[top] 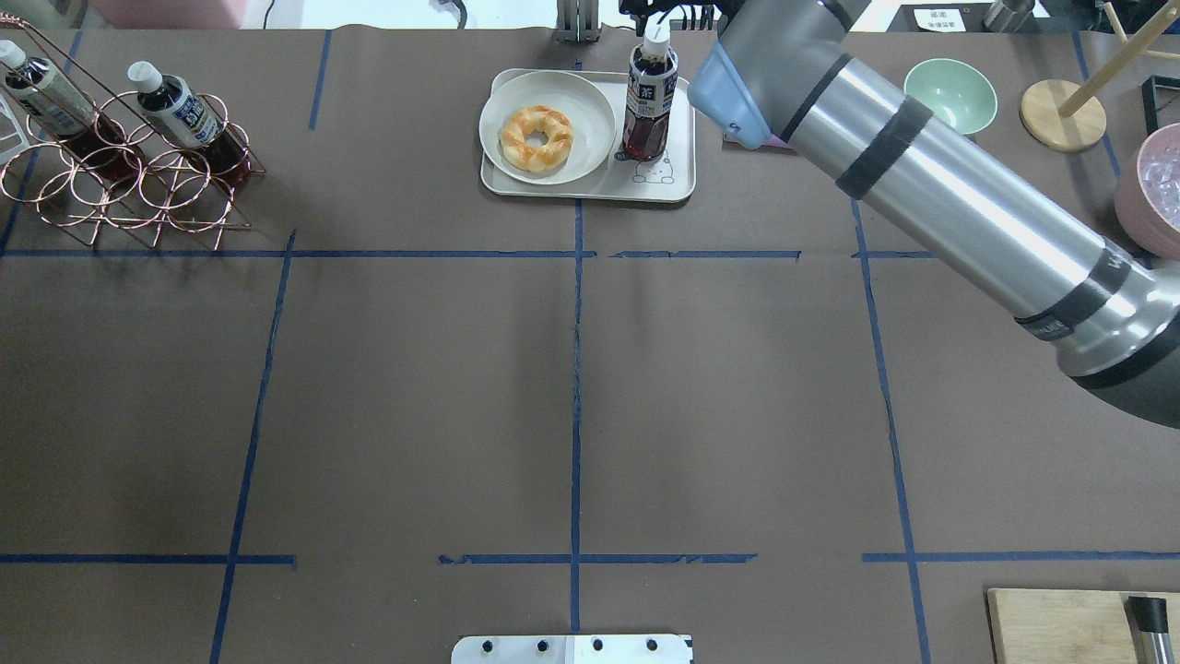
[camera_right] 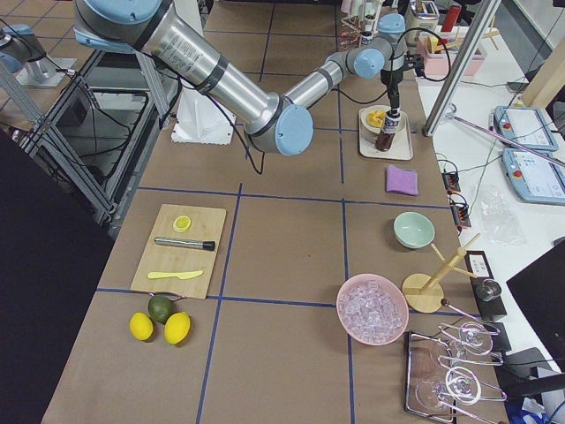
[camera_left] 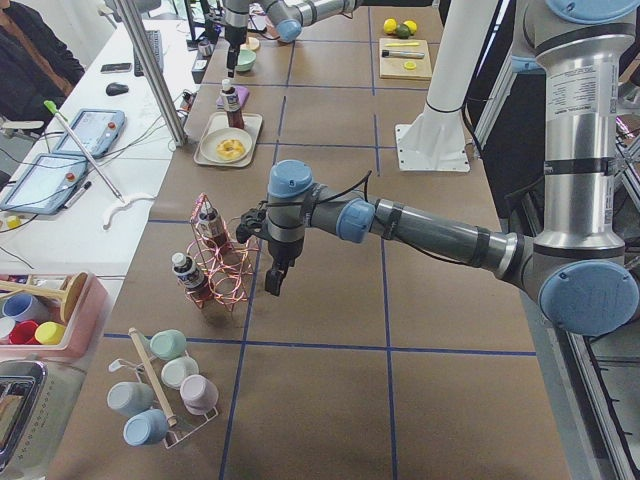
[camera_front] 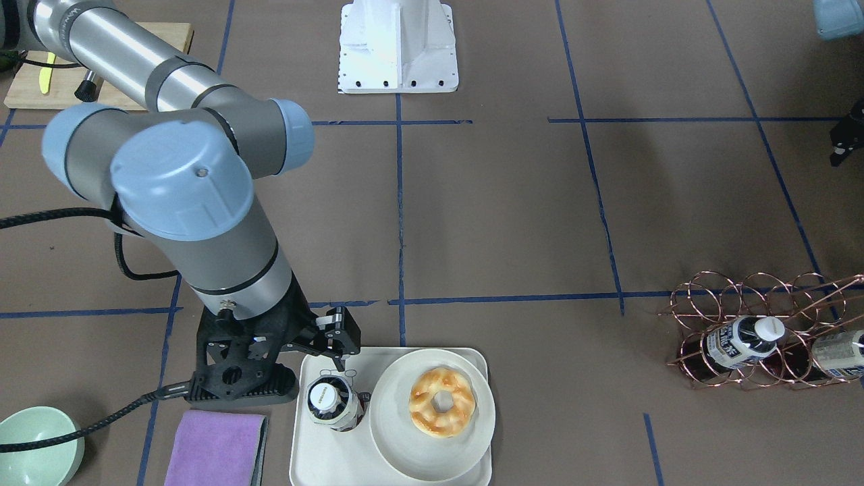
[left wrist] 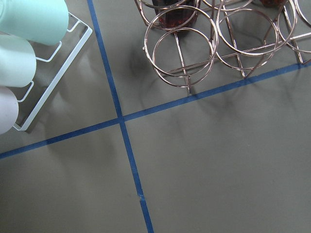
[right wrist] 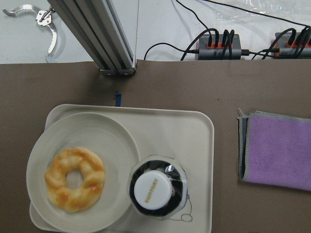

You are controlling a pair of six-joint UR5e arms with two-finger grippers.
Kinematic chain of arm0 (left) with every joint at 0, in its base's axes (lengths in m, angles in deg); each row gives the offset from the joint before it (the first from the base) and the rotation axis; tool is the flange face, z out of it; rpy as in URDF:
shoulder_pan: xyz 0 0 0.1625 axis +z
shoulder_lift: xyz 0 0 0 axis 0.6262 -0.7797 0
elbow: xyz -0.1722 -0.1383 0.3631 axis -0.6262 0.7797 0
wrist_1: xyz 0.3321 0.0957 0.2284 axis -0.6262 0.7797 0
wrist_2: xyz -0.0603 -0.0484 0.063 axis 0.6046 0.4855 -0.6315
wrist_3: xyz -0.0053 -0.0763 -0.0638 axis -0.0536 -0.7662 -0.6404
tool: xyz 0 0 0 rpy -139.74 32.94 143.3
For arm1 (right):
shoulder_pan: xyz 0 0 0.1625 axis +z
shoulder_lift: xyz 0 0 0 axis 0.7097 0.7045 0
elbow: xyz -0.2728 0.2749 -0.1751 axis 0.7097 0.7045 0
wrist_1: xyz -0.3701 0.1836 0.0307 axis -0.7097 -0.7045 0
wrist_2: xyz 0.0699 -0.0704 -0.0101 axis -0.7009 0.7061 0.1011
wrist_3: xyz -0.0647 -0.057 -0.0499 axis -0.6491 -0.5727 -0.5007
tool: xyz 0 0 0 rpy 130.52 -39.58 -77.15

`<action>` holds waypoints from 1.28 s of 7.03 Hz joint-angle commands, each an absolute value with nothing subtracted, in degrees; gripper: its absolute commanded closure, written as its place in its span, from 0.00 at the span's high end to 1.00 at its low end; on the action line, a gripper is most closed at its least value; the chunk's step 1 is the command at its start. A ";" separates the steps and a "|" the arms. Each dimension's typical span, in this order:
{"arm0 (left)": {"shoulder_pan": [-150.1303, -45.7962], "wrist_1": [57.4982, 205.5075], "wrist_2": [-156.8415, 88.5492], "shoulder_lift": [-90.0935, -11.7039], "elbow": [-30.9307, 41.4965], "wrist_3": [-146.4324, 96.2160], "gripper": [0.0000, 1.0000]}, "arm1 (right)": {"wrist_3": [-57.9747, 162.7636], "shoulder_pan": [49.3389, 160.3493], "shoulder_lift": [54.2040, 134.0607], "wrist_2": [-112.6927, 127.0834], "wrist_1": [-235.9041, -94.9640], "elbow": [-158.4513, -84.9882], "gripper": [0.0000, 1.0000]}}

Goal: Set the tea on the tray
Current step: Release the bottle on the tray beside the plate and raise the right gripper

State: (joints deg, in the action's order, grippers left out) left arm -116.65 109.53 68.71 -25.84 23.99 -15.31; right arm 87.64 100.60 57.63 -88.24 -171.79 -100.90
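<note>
The tea is a small bottle of dark liquid with a white cap. It stands upright on the cream tray, over the bear drawing and next to the round plate. It also shows in the overhead view and, from straight above, in the right wrist view. My right gripper hovers above the bottle, apart from it, and looks open and empty. My left gripper hangs over the table beside the copper rack; it is open.
A doughnut lies on a round plate on the tray. Two more tea bottles lie in the copper wire rack. A purple cloth and a green bowl sit beside the tray.
</note>
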 commanded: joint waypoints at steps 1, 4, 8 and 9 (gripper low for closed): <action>-116.73 109.53 68.77 -25.59 24.00 -15.30 1.00 | 87.14 101.64 67.61 -91.33 -181.79 -120.91 1.00; -119.26 109.01 68.95 -24.63 22.52 -15.21 1.00 | 77.00 103.04 87.00 -91.34 -188.36 -143.45 1.00; -127.79 108.48 78.77 -24.62 13.03 -10.11 1.00 | 43.37 118.29 109.62 -98.51 -187.74 -145.72 1.00; -128.41 106.04 82.36 -24.36 12.75 -10.46 1.00 | 35.45 124.17 113.93 -101.76 -187.74 -143.10 1.00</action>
State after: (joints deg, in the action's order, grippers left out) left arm -127.20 108.03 78.41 -24.50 13.80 -10.33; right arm 45.90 117.37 108.14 -97.88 -187.77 -145.37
